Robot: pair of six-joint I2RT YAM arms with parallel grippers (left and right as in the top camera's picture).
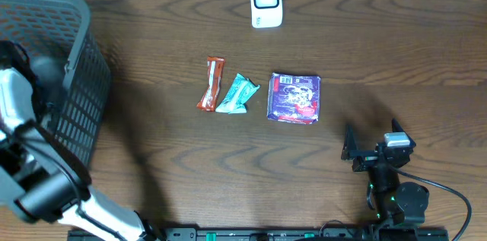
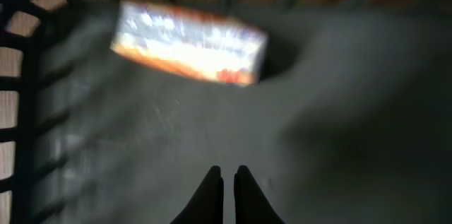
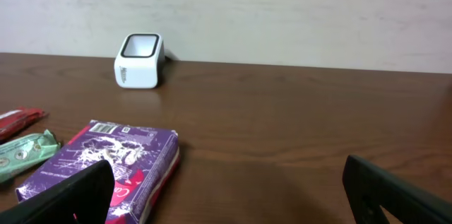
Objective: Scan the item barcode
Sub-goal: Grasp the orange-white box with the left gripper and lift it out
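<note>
Jaws of the left gripper were clenched on nothing inside the dark grey plastic mesh basket, apart from a blurred orange-and-white packet near its far wall. The right gripper stood spread wide, empty, beside a flat purple box on the brown wooden table, well apart from the small white scanner.

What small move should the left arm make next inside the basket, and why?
Probably open the left gripper and ease it forward toward the orange-and-white packet. The gripper is shut on nothing, and the packet lies ahead of it on the floor of the basket, untouched. The wrist view is blurred, so this is only a judgement.
</note>
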